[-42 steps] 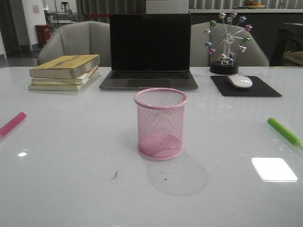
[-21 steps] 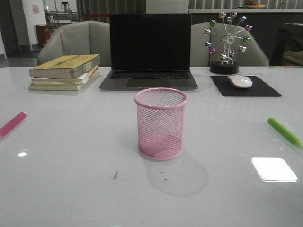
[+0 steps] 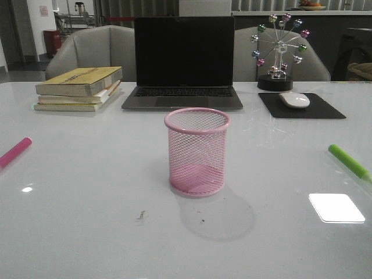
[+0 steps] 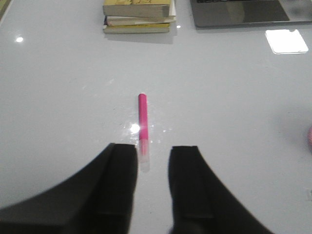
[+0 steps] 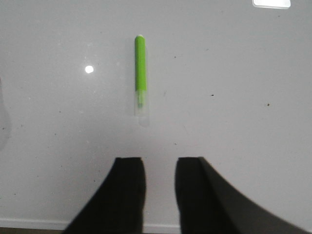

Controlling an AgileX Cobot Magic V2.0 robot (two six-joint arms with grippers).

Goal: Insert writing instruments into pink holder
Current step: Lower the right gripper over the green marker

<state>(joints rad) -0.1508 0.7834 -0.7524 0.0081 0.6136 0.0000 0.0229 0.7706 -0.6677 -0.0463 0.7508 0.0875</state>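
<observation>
The pink wire-mesh holder (image 3: pixel 197 152) stands upright and empty at the table's middle. A hot pink marker (image 3: pixel 15 151) lies flat near the left edge; in the left wrist view the same pink marker (image 4: pixel 143 122) lies just ahead of my open left gripper (image 4: pixel 153 149), its pale end close to the left finger. A lime green marker (image 3: pixel 347 161) lies flat near the right edge; in the right wrist view the green marker (image 5: pixel 140 73) lies well ahead of my open right gripper (image 5: pixel 160 162). Neither gripper appears in the front view.
At the back stand a stack of books (image 3: pixel 79 88), an open laptop (image 3: pixel 183 64), a ferris-wheel ornament (image 3: pixel 278 51) and a white mouse (image 3: pixel 294 100) on a black pad (image 3: pixel 301 106). Bright light reflections lie on the glossy white table (image 3: pixel 87 221).
</observation>
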